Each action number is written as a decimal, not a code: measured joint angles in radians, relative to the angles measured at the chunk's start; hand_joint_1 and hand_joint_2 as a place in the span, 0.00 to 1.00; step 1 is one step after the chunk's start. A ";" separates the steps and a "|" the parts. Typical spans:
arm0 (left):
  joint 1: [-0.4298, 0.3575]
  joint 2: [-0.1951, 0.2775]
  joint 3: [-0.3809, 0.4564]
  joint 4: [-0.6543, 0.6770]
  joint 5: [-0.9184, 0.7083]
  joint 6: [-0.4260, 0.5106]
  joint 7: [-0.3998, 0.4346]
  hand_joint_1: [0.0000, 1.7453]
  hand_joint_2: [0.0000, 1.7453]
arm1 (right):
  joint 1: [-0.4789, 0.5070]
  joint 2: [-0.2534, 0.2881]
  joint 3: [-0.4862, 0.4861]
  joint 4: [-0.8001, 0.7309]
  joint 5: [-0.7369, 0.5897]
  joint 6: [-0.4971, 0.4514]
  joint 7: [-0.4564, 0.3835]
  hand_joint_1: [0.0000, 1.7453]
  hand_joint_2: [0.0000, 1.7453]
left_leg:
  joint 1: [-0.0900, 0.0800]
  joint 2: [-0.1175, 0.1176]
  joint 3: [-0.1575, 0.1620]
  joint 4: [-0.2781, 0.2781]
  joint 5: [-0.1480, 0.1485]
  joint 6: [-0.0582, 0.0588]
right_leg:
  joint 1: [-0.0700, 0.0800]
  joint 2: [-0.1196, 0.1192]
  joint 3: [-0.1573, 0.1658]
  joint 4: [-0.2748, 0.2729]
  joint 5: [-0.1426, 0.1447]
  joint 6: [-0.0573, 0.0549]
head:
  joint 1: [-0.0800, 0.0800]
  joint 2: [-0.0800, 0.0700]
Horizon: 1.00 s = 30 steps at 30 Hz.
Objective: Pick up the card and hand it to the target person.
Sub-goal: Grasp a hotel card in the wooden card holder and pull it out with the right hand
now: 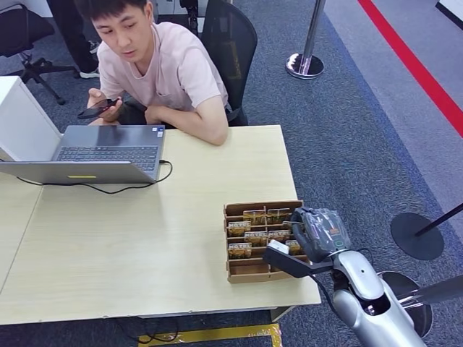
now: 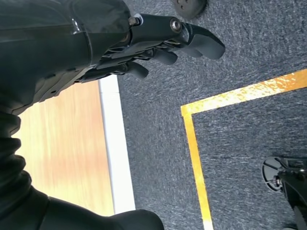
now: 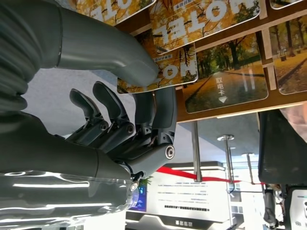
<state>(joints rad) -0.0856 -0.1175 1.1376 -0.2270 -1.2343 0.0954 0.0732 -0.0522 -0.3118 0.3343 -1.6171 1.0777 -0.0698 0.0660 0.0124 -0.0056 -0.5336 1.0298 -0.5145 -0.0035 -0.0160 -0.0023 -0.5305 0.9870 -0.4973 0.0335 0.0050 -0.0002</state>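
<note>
A brown slotted card box (image 1: 262, 273) stands at the table's near right corner, filled with several cards (image 1: 255, 235) printed with autumn trees. My right hand (image 1: 315, 233) reaches over the box's right side. In the right wrist view the thumb (image 3: 108, 48) lies on the face of one card (image 3: 179, 69) with dark fingers (image 3: 159, 112) behind it, so my right hand (image 3: 126, 120) pinches that card at its slot. The target person (image 1: 163, 65) sits across the table in a pink shirt, holding a phone (image 1: 97, 108). My left hand (image 2: 152, 43) hangs beside the table edge, fingers stretched out and holding nothing.
An open laptop (image 1: 103, 155) with a black cable sits at the table's far left. Stanchion bases (image 1: 416, 235) stand on the carpet to the right. A black chair (image 1: 232, 43) is behind the person. Yellow floor tape (image 2: 195, 143) runs below the table edge (image 2: 112, 143).
</note>
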 joint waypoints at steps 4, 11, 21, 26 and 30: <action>0.000 0.000 0.000 0.000 0.001 0.000 0.000 0.00 1.00 | 0.000 0.000 0.001 0.000 0.000 0.000 0.000 0.83 1.00 | 0.000 0.000 0.000 0.000 0.000 0.000 | 0.000 0.000 0.000 0.000 0.000 0.000 | 0.000 0.000; 0.000 0.000 0.001 0.000 0.002 0.002 -0.008 0.00 1.00 | -0.001 0.000 0.001 0.001 0.001 -0.002 0.000 0.78 1.00 | 0.000 0.000 0.000 0.000 0.000 0.000 | 0.000 0.000 0.000 0.000 0.000 0.000 | 0.000 0.000; 0.000 0.000 0.008 0.000 0.010 0.003 -0.013 0.00 1.00 | 0.008 0.005 -0.038 -0.058 -0.070 -0.172 -0.104 0.78 1.00 | 0.000 0.000 0.000 0.000 0.000 0.000 | 0.000 0.000 0.000 0.000 0.000 0.000 | 0.000 0.000; 0.000 0.000 0.007 0.000 0.009 0.003 -0.020 0.00 1.00 | 0.021 0.027 -0.087 -0.131 -0.085 -0.256 -0.165 0.78 1.00 | 0.000 0.000 0.000 0.000 0.000 0.000 | 0.000 0.000 0.000 0.000 0.000 0.000 | 0.000 0.000; -0.001 0.001 0.007 0.000 0.005 0.003 -0.019 0.00 1.00 | 0.020 0.053 -0.092 -0.130 -0.062 -0.238 -0.169 0.78 1.00 | 0.000 0.000 0.000 0.000 0.000 0.000 | 0.000 0.000 0.000 0.000 0.000 0.000 | 0.000 0.000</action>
<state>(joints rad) -0.0865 -0.1169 1.1448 -0.2270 -1.2291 0.0979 0.0542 -0.0320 -0.2588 0.2426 -1.7471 1.0154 -0.3076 -0.1030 0.0125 -0.0056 -0.5339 1.0297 -0.5145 -0.0035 -0.0160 -0.0023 -0.5306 0.9870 -0.4974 0.0335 0.0049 -0.0002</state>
